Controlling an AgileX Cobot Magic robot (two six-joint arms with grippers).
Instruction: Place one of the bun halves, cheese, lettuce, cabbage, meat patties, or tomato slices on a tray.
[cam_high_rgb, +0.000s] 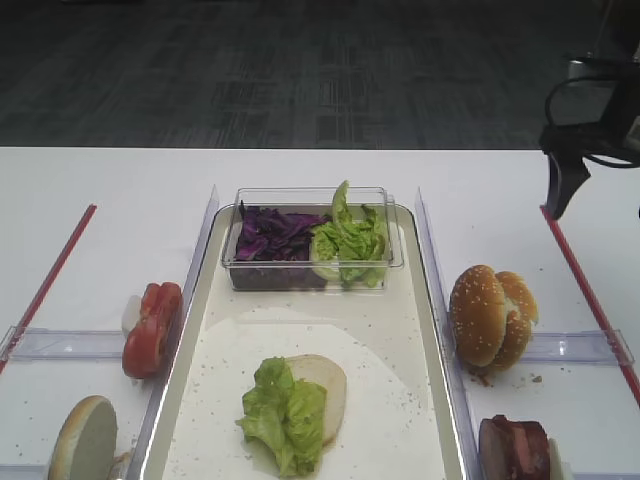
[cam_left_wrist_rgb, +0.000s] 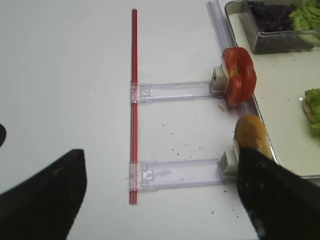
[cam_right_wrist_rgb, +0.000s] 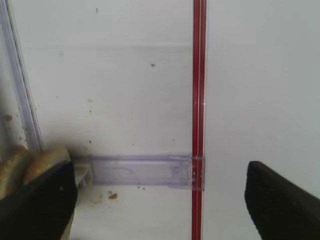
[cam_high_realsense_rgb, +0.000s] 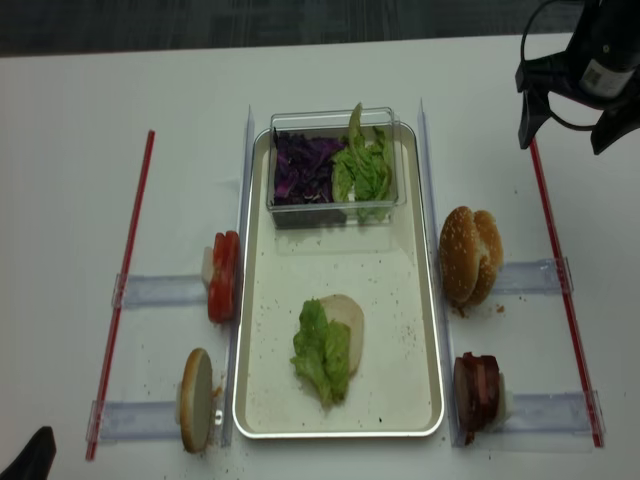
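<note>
A pale bun half (cam_high_realsense_rgb: 343, 312) topped with lettuce (cam_high_realsense_rgb: 322, 350) lay on the tray (cam_high_realsense_rgb: 407, 410), before a clear tub (cam_high_realsense_rgb: 335, 165) of cabbage (cam_high_realsense_rgb: 302, 166). Both pincers, right (cam_high_realsense_rgb: 563, 110) and left (cam_left_wrist_rgb: 160, 200), hung open and empty over the worktop (cam_high_realsense_rgb: 60, 180), well apart from the tray.

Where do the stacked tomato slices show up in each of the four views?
Exterior high: the tomato slices stand on edge just outside the tray's left rim, at mid-left.
Right wrist: not in it.
Left wrist: the slices sit upper right, at the end of the upper clear holder.
Realsense: the slices lie left of the tray, at mid-height.
Shared landmark: the tray's left rim, beside the slices in all three.
</note>
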